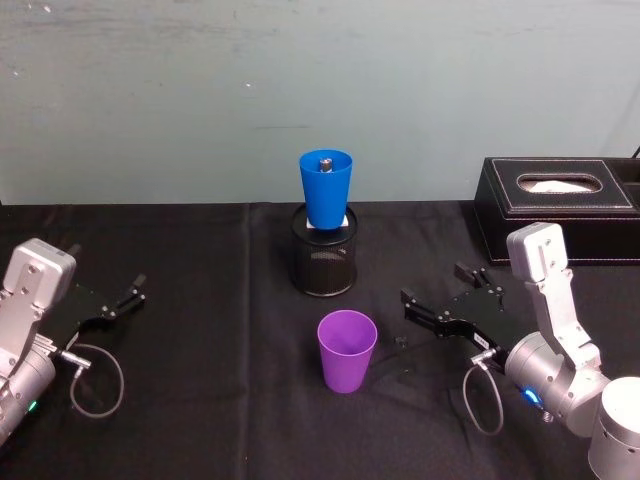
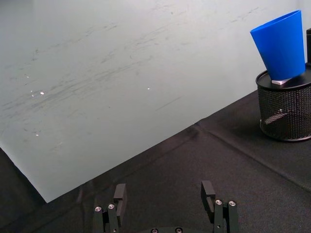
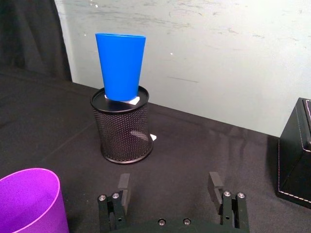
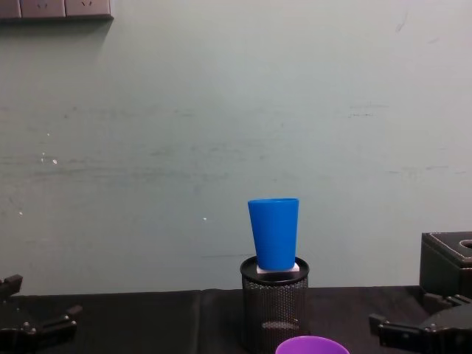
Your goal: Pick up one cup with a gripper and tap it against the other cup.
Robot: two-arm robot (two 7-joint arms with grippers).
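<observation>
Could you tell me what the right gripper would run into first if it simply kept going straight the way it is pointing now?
Probably the black mesh holder. In the head view the right gripper, open, points toward the robot's left, its tips just short of the purple cup's rim. Depth is unclear, but its wrist view aims nearer the black mesh holder, so it should pass behind the cup.

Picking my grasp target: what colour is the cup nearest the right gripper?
Purple cup; head view shows it best.
</observation>
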